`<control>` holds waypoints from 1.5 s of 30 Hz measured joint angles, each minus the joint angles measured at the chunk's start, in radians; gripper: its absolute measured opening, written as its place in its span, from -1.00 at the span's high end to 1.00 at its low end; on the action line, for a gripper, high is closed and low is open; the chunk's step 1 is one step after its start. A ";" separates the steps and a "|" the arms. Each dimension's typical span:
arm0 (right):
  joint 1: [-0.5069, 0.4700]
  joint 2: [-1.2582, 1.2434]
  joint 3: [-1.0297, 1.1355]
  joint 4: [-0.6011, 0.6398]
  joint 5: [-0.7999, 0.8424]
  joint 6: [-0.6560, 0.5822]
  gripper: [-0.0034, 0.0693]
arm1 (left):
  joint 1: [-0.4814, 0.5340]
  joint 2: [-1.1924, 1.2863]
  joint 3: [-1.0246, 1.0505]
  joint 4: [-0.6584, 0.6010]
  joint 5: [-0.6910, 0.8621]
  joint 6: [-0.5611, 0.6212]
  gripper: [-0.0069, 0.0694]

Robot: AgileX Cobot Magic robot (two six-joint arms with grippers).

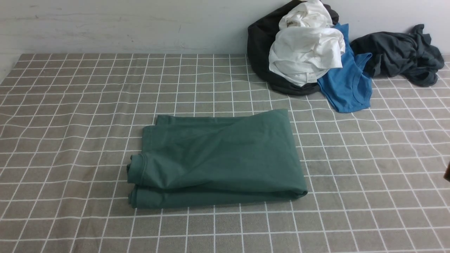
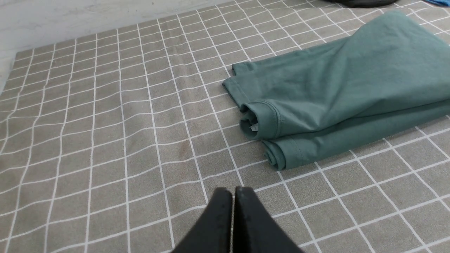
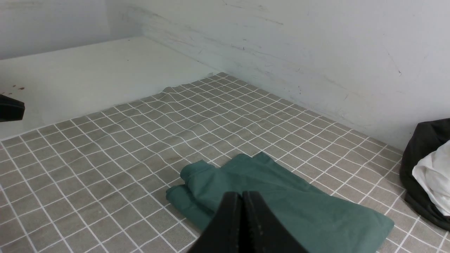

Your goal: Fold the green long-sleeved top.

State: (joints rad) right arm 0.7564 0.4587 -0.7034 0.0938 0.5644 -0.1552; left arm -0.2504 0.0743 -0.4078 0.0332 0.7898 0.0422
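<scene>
The green long-sleeved top (image 1: 218, 158) lies folded into a flat rectangle in the middle of the checked cloth, with its collar edge at the left end. It also shows in the left wrist view (image 2: 334, 95) and the right wrist view (image 3: 281, 196). My left gripper (image 2: 233, 191) is shut and empty, held above the cloth, apart from the top's collar end. My right gripper (image 3: 242, 194) is shut and empty, held above and in front of the top. Neither gripper shows clearly in the front view.
A pile of clothes sits at the back right against the wall: a black garment (image 1: 260, 45), a white garment (image 1: 306, 49), a bright blue garment (image 1: 348, 84) and a dark grey garment (image 1: 400, 52). The checked tablecloth (image 1: 70, 123) covers the table.
</scene>
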 joint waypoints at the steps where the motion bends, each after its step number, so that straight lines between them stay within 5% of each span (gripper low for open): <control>1: 0.000 0.000 0.015 0.000 -0.018 0.001 0.94 | 0.000 0.000 0.000 0.000 0.000 0.000 0.84; 5: -0.019 -0.014 0.110 0.000 -0.138 0.018 0.94 | 0.000 0.000 0.000 0.000 0.000 0.000 0.84; 10: -0.248 -0.147 0.395 0.006 -0.372 0.124 0.94 | 0.000 0.000 0.000 0.000 0.000 0.000 0.84; 17: -0.616 -0.343 0.636 -0.080 -0.358 0.290 0.94 | 0.000 0.000 0.000 0.000 0.000 0.000 0.84; 22: -0.773 -0.463 0.728 -0.165 -0.271 0.379 0.94 | 0.000 0.000 0.000 0.000 0.000 0.000 0.84; 45: -0.791 -0.468 0.729 -0.165 -0.215 0.295 0.94 | 0.000 -0.001 0.000 -0.001 -0.002 0.000 0.84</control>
State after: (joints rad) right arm -0.0343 -0.0098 0.0260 -0.0708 0.3495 0.1398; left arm -0.2504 0.0730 -0.4078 0.0324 0.7878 0.0422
